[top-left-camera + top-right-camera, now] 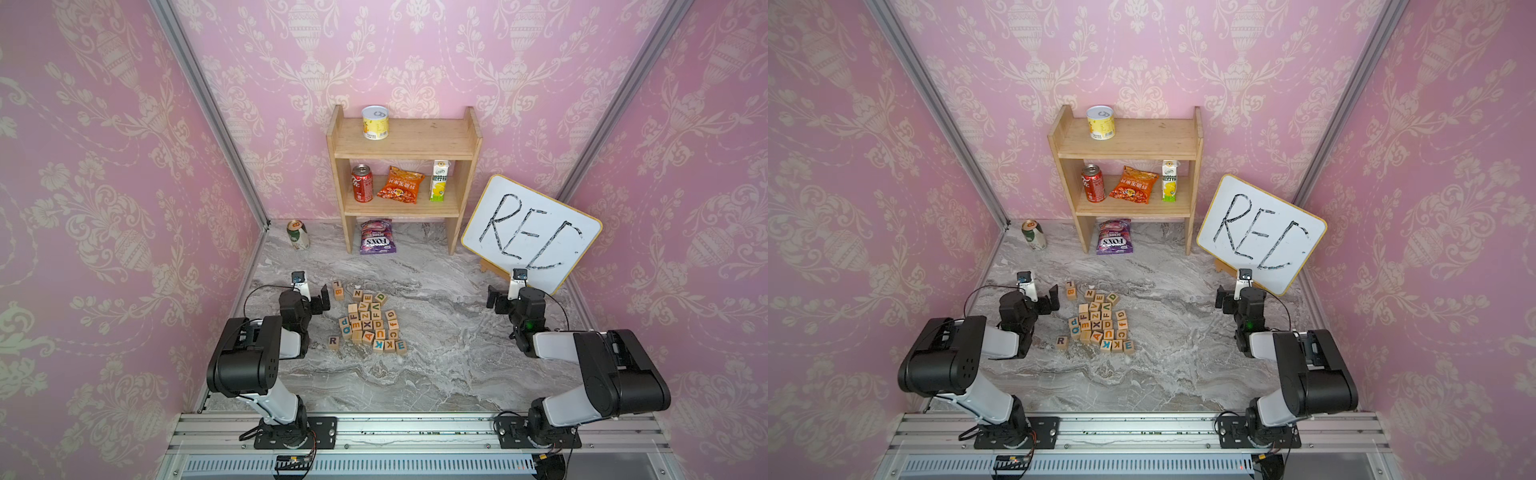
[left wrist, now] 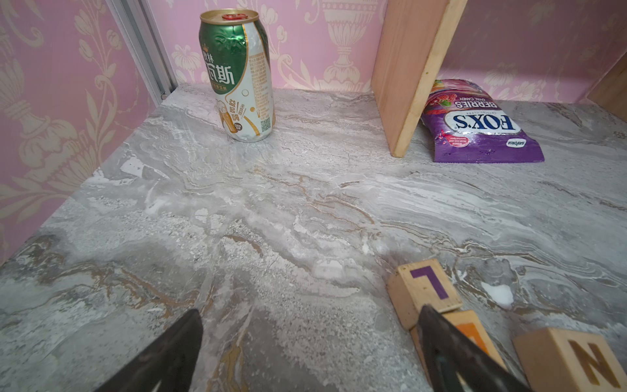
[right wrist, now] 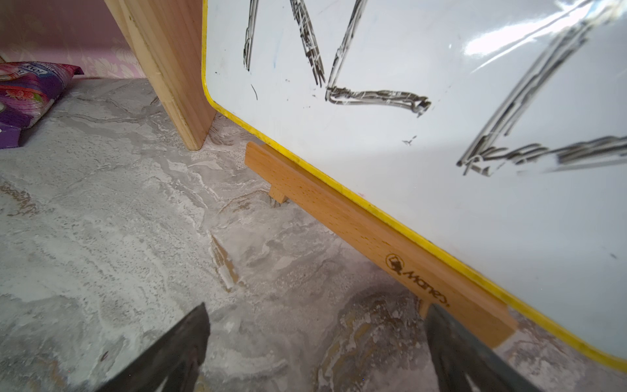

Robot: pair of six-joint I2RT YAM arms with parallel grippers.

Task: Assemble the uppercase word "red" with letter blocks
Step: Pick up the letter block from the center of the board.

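Note:
The letter blocks (image 1: 370, 324) lie in a loose cluster on the marble table (image 1: 436, 374), seen in both top views. A block with a purple R (image 1: 333, 341) sits apart at the near left of the cluster (image 1: 1100, 326). One with a green D (image 1: 380, 297) is at the far side, and one with an E (image 1: 401, 345) at the near right corner. My left gripper (image 1: 321, 300) hovers open just left of the cluster. In the left wrist view its fingers (image 2: 441, 339) stand wide over bare table beside an L block (image 2: 424, 288) and an N block (image 2: 570, 359). My right gripper (image 1: 494, 299) is open and empty (image 3: 315, 305), far right of the blocks.
A wooden shelf (image 1: 405, 145) with cans and snacks stands at the back. A purple candy bag (image 1: 377, 237) lies under it and a green can (image 1: 297, 235) stands to its left. A whiteboard (image 1: 532, 232) on a wooden easel (image 3: 356, 217) leans close beside my right gripper.

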